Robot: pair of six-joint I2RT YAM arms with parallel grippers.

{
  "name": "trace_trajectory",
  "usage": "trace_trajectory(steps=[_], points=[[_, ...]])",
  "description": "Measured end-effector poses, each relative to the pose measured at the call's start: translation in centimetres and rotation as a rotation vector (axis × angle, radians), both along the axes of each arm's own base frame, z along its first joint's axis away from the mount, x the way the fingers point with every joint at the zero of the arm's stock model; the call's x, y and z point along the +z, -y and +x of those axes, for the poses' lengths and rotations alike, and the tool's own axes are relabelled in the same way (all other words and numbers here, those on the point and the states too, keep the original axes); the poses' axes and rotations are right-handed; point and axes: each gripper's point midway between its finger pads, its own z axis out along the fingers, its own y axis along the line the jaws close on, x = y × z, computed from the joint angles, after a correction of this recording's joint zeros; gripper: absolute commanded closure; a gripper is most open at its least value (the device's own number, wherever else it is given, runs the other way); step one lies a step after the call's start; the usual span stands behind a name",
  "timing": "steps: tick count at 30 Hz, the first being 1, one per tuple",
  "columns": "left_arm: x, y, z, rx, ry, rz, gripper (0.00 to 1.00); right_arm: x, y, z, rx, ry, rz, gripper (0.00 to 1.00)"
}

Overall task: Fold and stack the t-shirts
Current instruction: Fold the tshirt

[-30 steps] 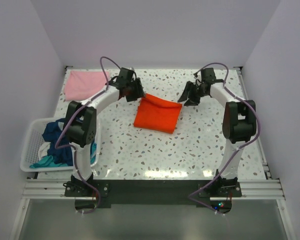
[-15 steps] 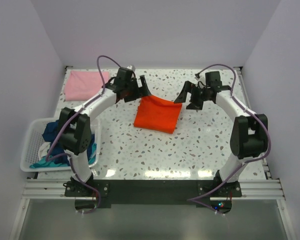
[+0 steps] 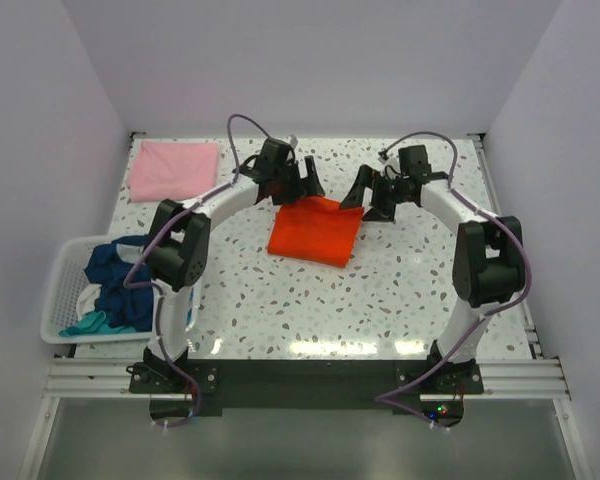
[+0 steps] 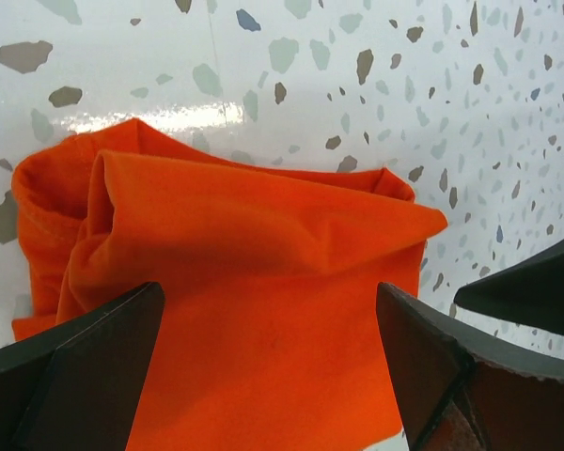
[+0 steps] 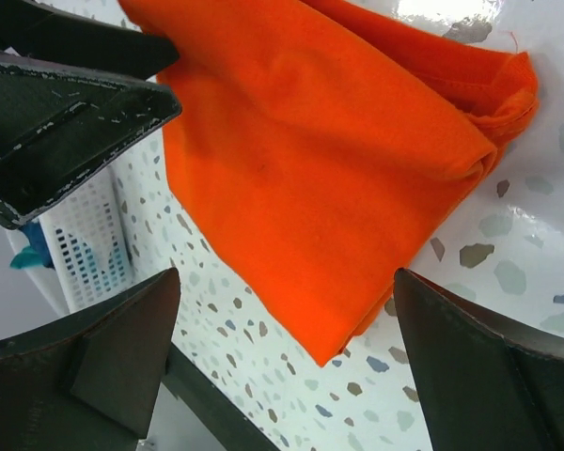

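A bright orange-red t-shirt lies folded in a rectangle on the speckled table. My left gripper hovers open over its far left corner, and my right gripper hovers open over its far right corner. Neither holds anything. In the left wrist view the orange-red t-shirt fills the space between the spread fingers of the left gripper. In the right wrist view the right gripper frames a corner of the orange-red t-shirt. A pale pink t-shirt lies folded at the far left.
A white slatted basket stands at the table's left edge with dark blue and teal t-shirts crumpled in it. The basket and the left gripper's black fingers show in the right wrist view. White walls close in the table.
Both grippers have opened wide and moved inward toward each other above the orange-red t-shirt's far edge. The shirt lies flat and has not shifted.
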Motion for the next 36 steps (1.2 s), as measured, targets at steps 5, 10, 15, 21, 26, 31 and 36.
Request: trace_trajectory(steps=[5,10,15,21,26,31,36], points=[[-1.8,1.1,2.3,0.002,0.000,0.002,0.00,-1.9,-0.7,1.3,0.009,-0.038,-0.005,0.01],[-3.0,1.1,3.3,0.012,-0.006,0.009,0.00,-2.5,-1.1,3.3,0.012,-0.034,-0.005,0.01],[-3.6,-0.1,3.9,0.037,-0.014,0.016,0.00,-4.0,-1.5,5.5,0.011,-0.042,-0.006,0.01],[-5.1,-1.8,4.0,0.068,-0.036,0.030,0.00,-7.0,-1.8,6.1,0.007,-0.103,-0.003,0.01],[-5.1,-1.9,4.1,0.072,-0.029,0.031,0.00,-6.8,-2.0,7.0,0.007,-0.092,0.004,0.01],[-4.5,-2.3,4.0,0.082,-0.026,0.043,0.00,-5.9,-2.0,7.5,0.011,-0.076,-0.007,0.01],[-1.3,-3.2,2.4,0.092,0.009,0.038,0.00,-2.2,-2.2,6.1,0.022,-0.003,0.001,0.01]])
